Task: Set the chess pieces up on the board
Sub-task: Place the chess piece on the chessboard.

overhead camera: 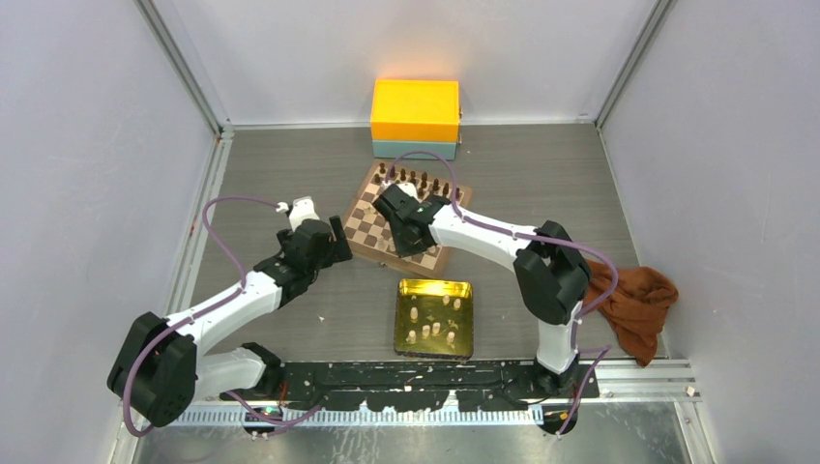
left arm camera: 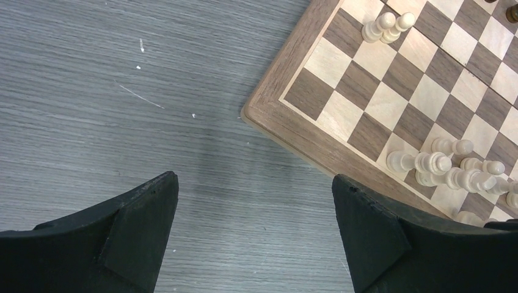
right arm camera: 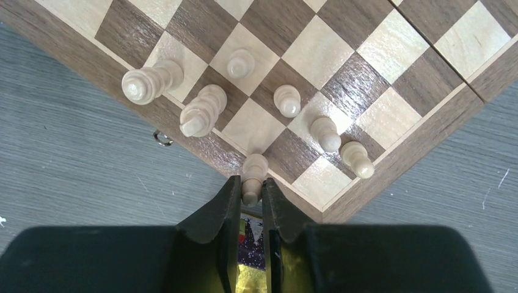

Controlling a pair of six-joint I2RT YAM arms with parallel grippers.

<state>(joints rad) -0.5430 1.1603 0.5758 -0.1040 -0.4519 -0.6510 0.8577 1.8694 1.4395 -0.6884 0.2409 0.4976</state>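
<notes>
The checkered wooden board (overhead camera: 372, 208) lies at mid-table; its corner shows in the left wrist view (left arm camera: 317, 131) and its near edge in the right wrist view (right arm camera: 91, 46). Several cream chess pieces (right arm camera: 204, 110) stand along the near rows, others (left arm camera: 427, 162) by the left corner. My right gripper (right arm camera: 251, 186) is shut on a cream bishop (right arm camera: 253, 168) held over the board's near edge. My left gripper (left arm camera: 253, 192) hangs open over bare table just left of the board, nothing between its fingers.
A gold tin tray (overhead camera: 464, 290) with several cream pieces (overhead camera: 434, 329) sits in front of the board. Dark brown pieces (overhead camera: 416, 178) line the board's far rows. A yellow and teal box (overhead camera: 416, 118) stands behind. A brown cloth (overhead camera: 638, 300) lies at the right.
</notes>
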